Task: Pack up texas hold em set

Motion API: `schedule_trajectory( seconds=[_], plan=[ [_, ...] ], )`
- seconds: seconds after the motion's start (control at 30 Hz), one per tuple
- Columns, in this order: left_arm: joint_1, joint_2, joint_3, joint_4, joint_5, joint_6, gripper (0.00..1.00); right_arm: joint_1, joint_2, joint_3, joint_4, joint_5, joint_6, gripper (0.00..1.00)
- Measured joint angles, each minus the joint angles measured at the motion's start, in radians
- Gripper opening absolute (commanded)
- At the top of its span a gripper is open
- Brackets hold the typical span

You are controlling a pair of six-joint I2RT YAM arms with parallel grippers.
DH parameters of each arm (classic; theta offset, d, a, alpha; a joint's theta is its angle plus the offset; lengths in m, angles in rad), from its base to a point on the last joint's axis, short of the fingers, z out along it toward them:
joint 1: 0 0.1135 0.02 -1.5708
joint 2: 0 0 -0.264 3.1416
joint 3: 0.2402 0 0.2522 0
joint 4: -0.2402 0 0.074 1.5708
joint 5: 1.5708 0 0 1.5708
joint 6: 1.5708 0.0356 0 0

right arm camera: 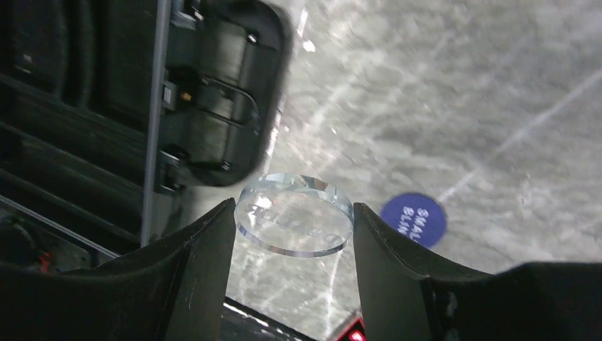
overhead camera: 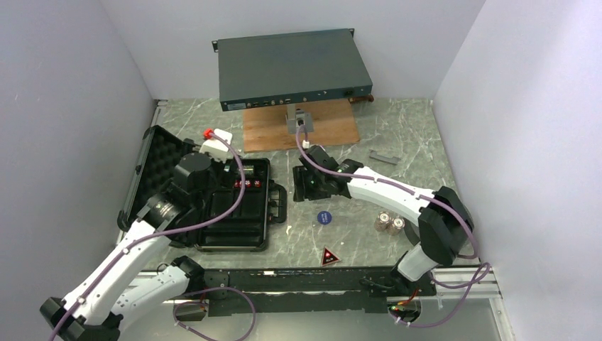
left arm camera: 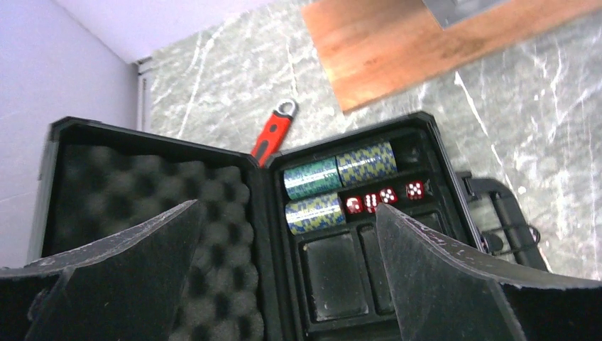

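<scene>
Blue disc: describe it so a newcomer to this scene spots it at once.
Find the open black case on the table's left. Just right of its handle lies the blue disc. It is opaque blue with white lettering, unlike the clear disc in the right gripper and the red triangle marker.

Top view: bright, even light from overhead, soft and nearly shadowless, with only a faint shadow under the rack unit [overhead camera: 292, 67] at 12 o'clock. The case [overhead camera: 248, 231] toward 9 o'clock reads as near-solid black.

Left wrist view: the left hand [left arm camera: 287, 209] has dark, soft-edged fingers [left arm camera: 135, 270] at 6 o'clock. The foam lining [left arm camera: 142, 192] is dim, and the worktop [left arm camera: 234, 71] has a pale sheen toward 3 o'clock.

Right wrist view: softest focus. White glare streaks cross the worktop toward 1 o'clock, and the clear disc [right arm camera: 294, 224] pinched in the right hand [right arm camera: 292, 206] glints along its rim.
</scene>
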Motion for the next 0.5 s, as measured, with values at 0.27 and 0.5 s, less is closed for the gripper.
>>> schedule_trajectory(
  seconds=[0.27,0.5],
  plan=[
    [0.000,-0.097,-0.027,0.049,-0.106,0.002,0.99,0.008,0.100,0.134,0.034,-0.068,-0.018,0.47],
    [0.000,-0.104,-0.045,0.061,-0.163,0.018,0.99,0.047,0.219,0.282,0.018,-0.091,-0.041,0.47]
  ],
)
